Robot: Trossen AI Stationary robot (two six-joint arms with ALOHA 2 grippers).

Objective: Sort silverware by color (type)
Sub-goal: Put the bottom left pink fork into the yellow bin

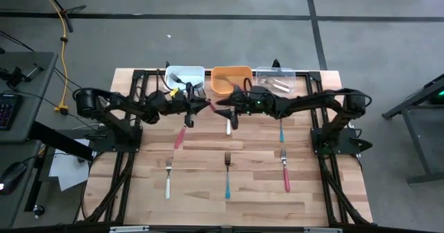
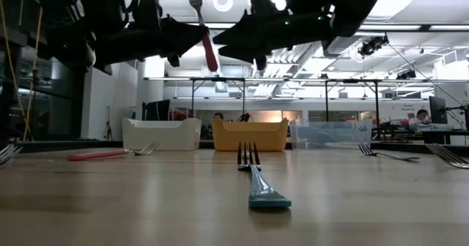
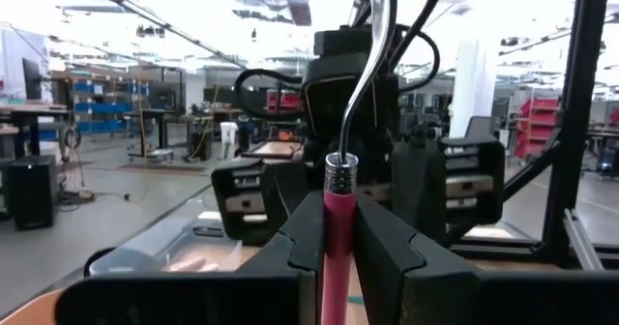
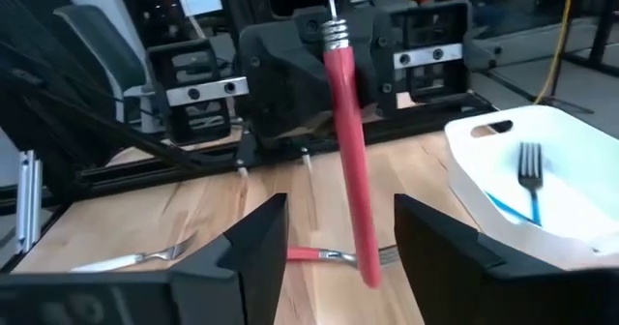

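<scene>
A red-handled fork (image 2: 208, 45) stands nearly upright in the air between the two arms, tines up (image 3: 379, 35). My left gripper (image 3: 334, 243) is shut on it, above the table's middle in front of the bins (image 1: 205, 106). My right gripper (image 4: 340, 214) faces it from the right (image 1: 220, 109) and is open. Its fingers stand on either side of the fork's lower handle (image 4: 360, 219) without touching. Other forks lie flat on the table: red (image 1: 179, 137), white (image 1: 168, 179), blue (image 1: 227, 176), red (image 1: 285, 170), blue (image 1: 281, 130), white (image 1: 228, 127). My left gripper pinches the red fork's handle between its two fingers, at the upper end just below the metal collar (image 3: 335, 201). The fingers come level from the table's left, across the handle. The fork is lifted clear and slightly tilted, with its free handle end (image 4: 368, 275) hanging below.
Three bins stand in a row at the far edge: white (image 1: 185, 73) with forks inside, one blue (image 4: 530, 185), orange (image 1: 231, 80), and clear (image 1: 274, 79) with forks. Black frame rails run along the table's sides. Bare wood lies toward the near edge.
</scene>
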